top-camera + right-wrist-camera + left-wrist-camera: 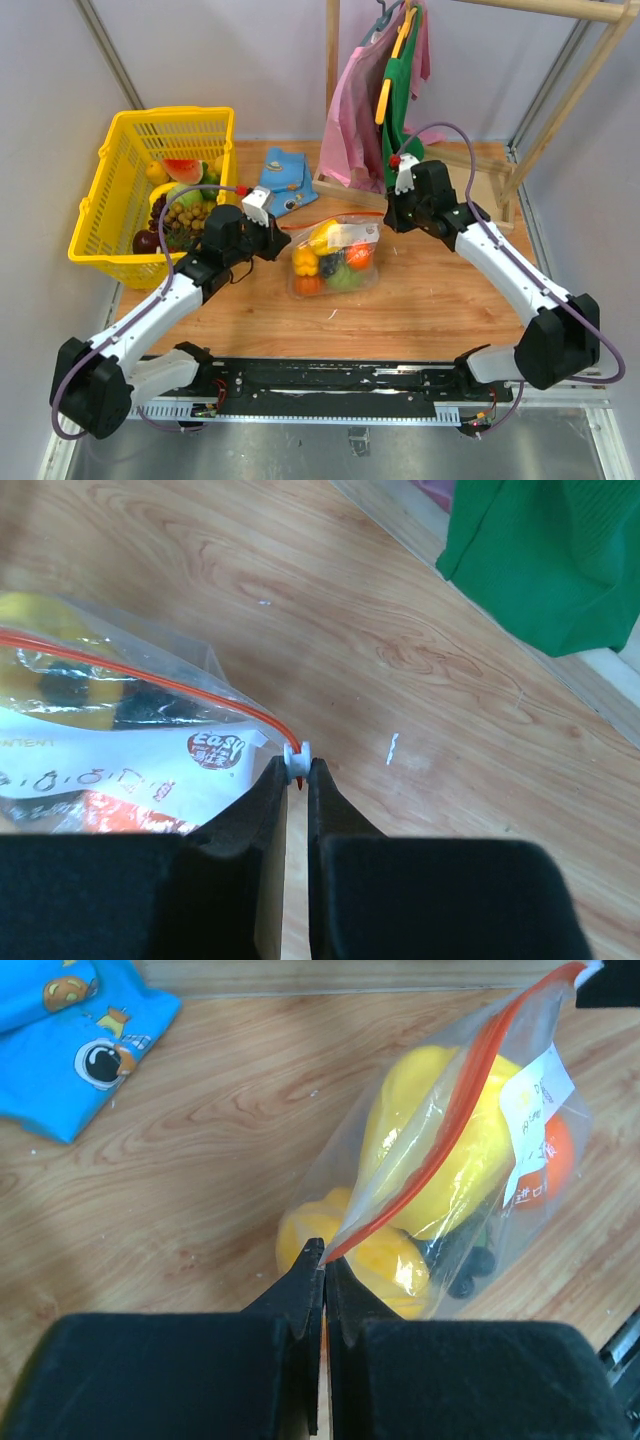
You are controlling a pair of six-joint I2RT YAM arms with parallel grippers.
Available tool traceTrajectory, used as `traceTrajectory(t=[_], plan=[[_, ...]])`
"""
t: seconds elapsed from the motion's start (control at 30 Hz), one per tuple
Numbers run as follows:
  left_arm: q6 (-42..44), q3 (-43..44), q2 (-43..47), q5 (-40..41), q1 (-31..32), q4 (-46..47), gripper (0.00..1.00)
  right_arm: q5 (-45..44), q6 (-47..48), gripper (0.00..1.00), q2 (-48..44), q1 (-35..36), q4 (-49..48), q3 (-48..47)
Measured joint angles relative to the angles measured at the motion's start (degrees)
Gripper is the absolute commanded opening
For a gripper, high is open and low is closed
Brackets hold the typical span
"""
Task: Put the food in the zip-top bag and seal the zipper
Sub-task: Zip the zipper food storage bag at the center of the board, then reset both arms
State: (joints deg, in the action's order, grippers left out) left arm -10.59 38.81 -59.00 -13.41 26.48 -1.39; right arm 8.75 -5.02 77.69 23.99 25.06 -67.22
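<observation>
Left hand (pixel 322 1260) clenched on the left end of the zipper (pixel 450 1130). Between both hands, the zip-top bag (pixel 362 236) held up by its zipper, with yellow, orange and green toy fruits (pixel 318 240) inside. Right hand (pixel 297 770) pinched on the white slider (pixel 296 752) at the zipper's right end. Fully sealed or not: cannot tell. Possible trouble: with too strong a pull, thin corner slipping from the left hand and the whole bag dragged sideways.

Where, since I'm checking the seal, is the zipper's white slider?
In the right wrist view, the white slider sits at the end of the red zipper on the zip-top bag, pinched in the right gripper.
</observation>
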Motion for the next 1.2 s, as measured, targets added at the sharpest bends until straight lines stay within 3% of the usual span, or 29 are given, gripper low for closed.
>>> traceTrajectory(t=[0.3,0.43,0.67,0.87,1.03,1.07,1.1,1.2], plan=[[-3.1,6.8,-12.4,4.7,2.8,-2.6,0.03,-4.5,-6.1,0.03,7.9,2.4,-9.6,5.2],[-4.8,9.1,-18.8,5.4,4.1,-4.7,0.11,-5.8,-8.7,0.09,8.9,2.6,-9.7,7.1],[-7.2,9.5,-20.1,8.0,4.9,-8.2,0.45,-10.3,-11.4,0.30,6.5,2.6,-8.3,10.5],[-7.9,12.8,-16.5,12.5,4.9,-11.3,0.66,-14.7,-11.5,0.55,0.6,2.1,-6.6,10.9],[-7.7,18.9,-11.5,15.1,4.9,-15.4,0.77,-18.9,-10.2,0.77,-5.7,0.6,-4.2,10.4],[-7.7,20.5,-10.2,15.6,4.9,-16.6,0.80,-19.8,-10.1,0.82,-7.1,0.3,-3.8,10.4],[-7.8,21.9,-9.0,16.2,4.9,-17.5,0.81,-21.1,-9.6,0.98,-9.1,0.1,-3.3,10.4],[-7.8,25.8,-5.0,19.0,4.9,-20.7,0.94,-24.5,-7.7,0.98,-15.4,-0.2,-2.8,10.3]])
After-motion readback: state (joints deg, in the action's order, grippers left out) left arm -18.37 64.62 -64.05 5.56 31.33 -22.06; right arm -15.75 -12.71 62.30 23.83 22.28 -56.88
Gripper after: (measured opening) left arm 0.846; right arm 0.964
